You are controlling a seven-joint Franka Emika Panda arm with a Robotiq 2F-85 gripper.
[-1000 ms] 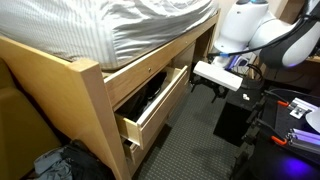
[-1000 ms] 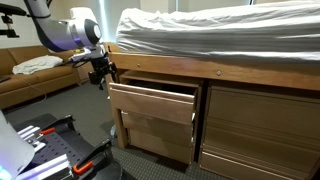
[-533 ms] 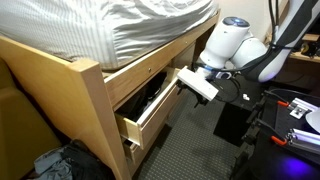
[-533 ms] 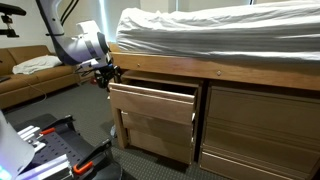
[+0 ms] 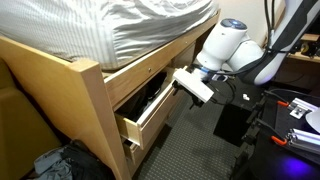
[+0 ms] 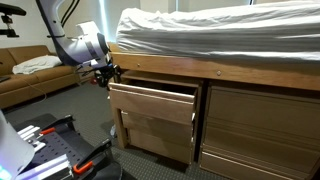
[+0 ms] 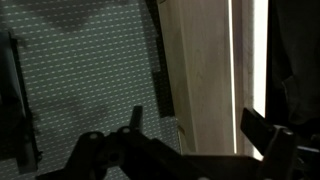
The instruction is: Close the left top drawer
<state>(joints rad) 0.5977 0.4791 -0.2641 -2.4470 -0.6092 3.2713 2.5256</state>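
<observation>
The left top drawer (image 5: 152, 113) (image 6: 152, 102) of the light-wood bed frame stands pulled out, with dark contents showing inside in an exterior view. My gripper (image 5: 190, 88) (image 6: 108, 73) is at the end of the drawer's front panel, close to it or touching. In the wrist view the gripper (image 7: 200, 125) is open, and its two dark fingers stand either side of the pale edge of the drawer front (image 7: 205, 70).
A lower drawer (image 6: 155, 138) below it also stands out a little. Shut drawer fronts (image 6: 260, 120) lie further along the bed. A black box (image 5: 235, 118) and gear stand on the carpet near the arm. A sofa (image 6: 25, 78) is behind.
The arm has swung in towards the drawer front over the last second and brought the gripper up to the panel's end. The drawer has not visibly moved.
</observation>
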